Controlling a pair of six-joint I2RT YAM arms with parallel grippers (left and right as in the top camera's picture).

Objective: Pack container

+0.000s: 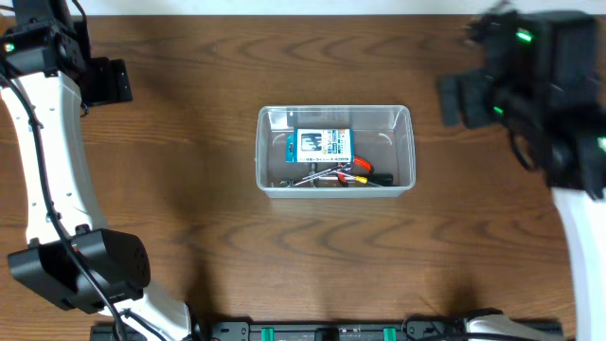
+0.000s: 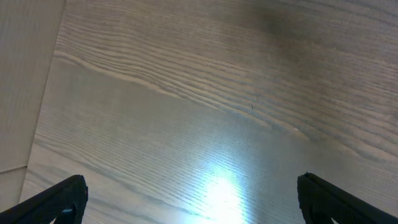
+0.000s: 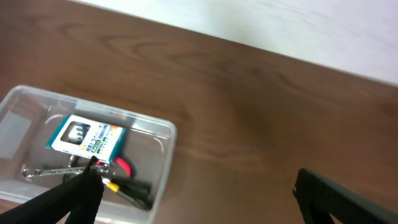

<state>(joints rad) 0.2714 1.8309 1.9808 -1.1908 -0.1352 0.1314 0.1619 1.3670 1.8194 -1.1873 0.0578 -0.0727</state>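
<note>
Both hands of the robot, the left gripper (image 1: 112, 83) and the right gripper (image 1: 461, 99), are standing wide open and are holding nothing. In the overhead view the container (image 1: 333, 111) is sitting in the middle of the wooden table (image 1: 189, 199), with its long side running left to right. The left gripper is hanging well apart from the container, to its far left, and the right gripper is hanging near its right end without touching it. A blue-and-white box (image 1: 322, 144) is lying flat inside the container, and several small tools (image 1: 346, 177) are lying just beside the box, against the near wall.

In the left wrist view the two dark fingers (image 2: 56, 200) are showing only in the bottom corners, far from each other. Only bare wood is lying between them, and the container is not appearing.

In the right wrist view the fingers (image 3: 339, 198) are also spreading wide. The container is showing at the lower left, partly behind the left finger, with the box and the tools inside it. Nothing is sitting between these fingers.
</note>
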